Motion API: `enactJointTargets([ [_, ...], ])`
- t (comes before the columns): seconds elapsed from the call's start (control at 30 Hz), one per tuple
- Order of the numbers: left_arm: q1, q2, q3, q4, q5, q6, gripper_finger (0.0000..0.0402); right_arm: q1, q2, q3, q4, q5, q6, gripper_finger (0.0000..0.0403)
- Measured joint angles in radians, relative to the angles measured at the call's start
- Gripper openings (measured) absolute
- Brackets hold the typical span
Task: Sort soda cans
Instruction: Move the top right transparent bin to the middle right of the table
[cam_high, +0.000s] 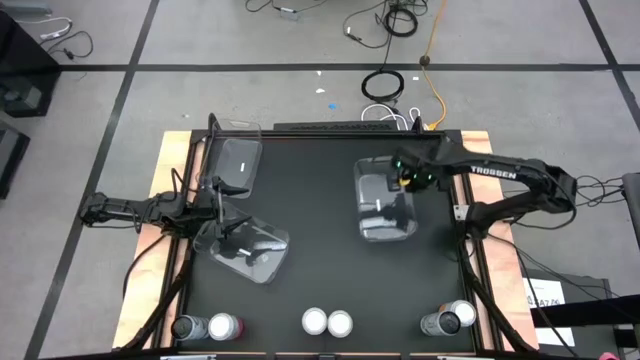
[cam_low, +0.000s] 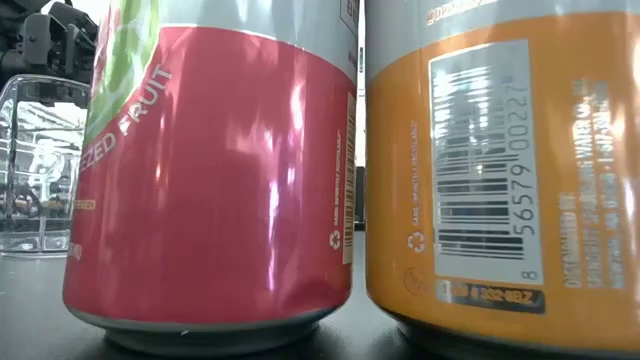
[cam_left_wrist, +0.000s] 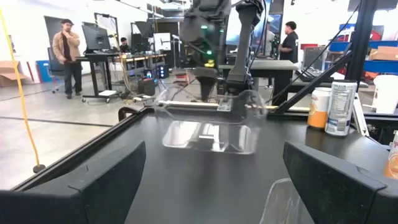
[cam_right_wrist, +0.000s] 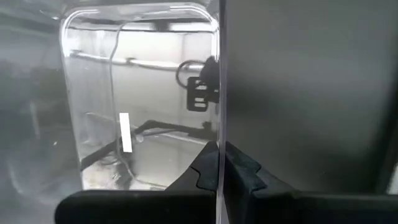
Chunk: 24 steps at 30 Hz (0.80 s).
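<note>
While all six soda cans stand in pairs along the counter's (cam_high: 320, 230) near edge, sorting looks unstarted; no bin holds a can.

Left of the middle pair (cam_high: 327, 322): left hand (cam_high: 205, 212), fingers wide, empty, beside two clear bins (cam_high: 245, 248); left pair (cam_high: 205, 327) at the corner.

Right of the middle pair: right hand (cam_right_wrist: 219, 163) pinched narrow on the right bin's (cam_high: 385, 200) wall; right pair (cam_high: 448, 320) near the corner.

Hard to make out: can colours from above. Low view shows a pink can (cam_low: 215, 170) and an orange can (cam_low: 500, 160), cropped, hiding the rest.
</note>
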Motion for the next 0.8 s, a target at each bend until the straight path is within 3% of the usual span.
enactJointTargets([
  [0.17, 0.000, 0.000, 0.000, 0.000, 0.000, 0.000, 0.0389, 0.167, 0.025, 0.000, 0.007, 0.016, 0.202, 0.0000],
  [0.33, 0.000, 0.000, 0.000, 0.000, 0.000, 0.000, 0.0389, 0.262, 0.063, 0.000, 0.006, 0.032, 0.323, 0.0000],
  [0.8, 0.000, 0.000, 0.000, 0.000, 0.000, 0.000, 0.0389, 0.274, 0.096, 0.001, -0.007, 0.042, 0.303, 0.0029],
])
